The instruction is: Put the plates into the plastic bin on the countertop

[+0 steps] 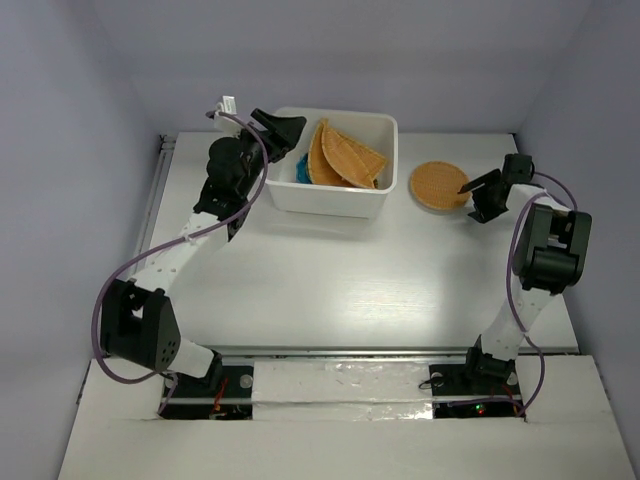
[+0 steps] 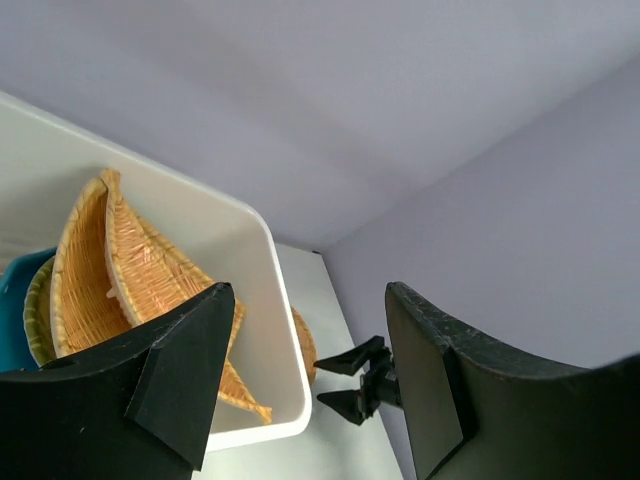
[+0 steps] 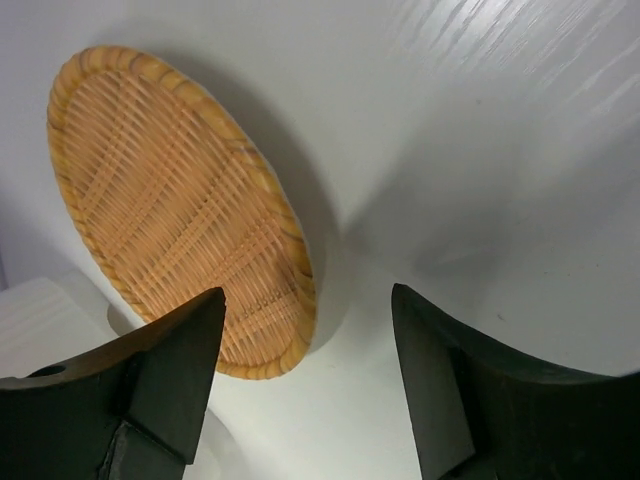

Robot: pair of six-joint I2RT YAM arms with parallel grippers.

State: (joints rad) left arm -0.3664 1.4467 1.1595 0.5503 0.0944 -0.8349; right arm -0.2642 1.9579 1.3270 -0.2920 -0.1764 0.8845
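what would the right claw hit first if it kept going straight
Probably the near rim of the round wicker plate, though the right claw might touch the countertop first.

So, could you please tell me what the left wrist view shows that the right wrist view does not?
Only the left wrist: the wicker plates leaning inside the plastic bin, a teal plate beside them, and the open left gripper. Only the right wrist: the full woven face of the round wicker plate, lying flat. Both: that plate, a sliver past the bin from the left wrist, the open right gripper, the bin, and the countertop.
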